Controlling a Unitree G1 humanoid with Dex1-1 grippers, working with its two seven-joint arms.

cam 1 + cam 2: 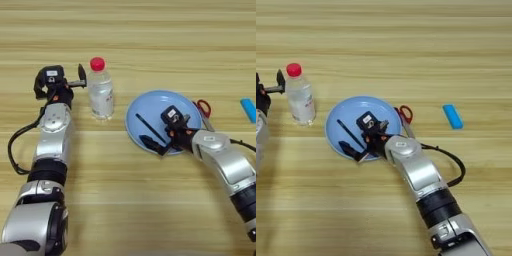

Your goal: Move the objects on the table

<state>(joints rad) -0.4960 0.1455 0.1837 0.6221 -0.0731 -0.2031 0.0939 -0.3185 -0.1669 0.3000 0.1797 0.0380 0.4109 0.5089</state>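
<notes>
A clear bottle (101, 94) with a red cap (97, 63) stands upright on the table (130, 30), left of centre. My left gripper (81, 76) is right beside the bottle's left shoulder. A round light-blue plate (150, 107) lies in the middle with a thin black pen (149, 128) lying slantwise on it. Over the plate's front right part, my right gripper (161, 145) is open, one black finger (151, 143) resting near the front rim just left of the pen's near end. Red-handled scissors (204, 108) lie at the plate's right edge. A bright-blue block (452, 116) lies further right.
The left arm's black cable (14, 150) loops over the table at the left. A second cable (453, 162) curves out to the right of the right forearm. Bare wood stretches across the far side and along the front between the two arms.
</notes>
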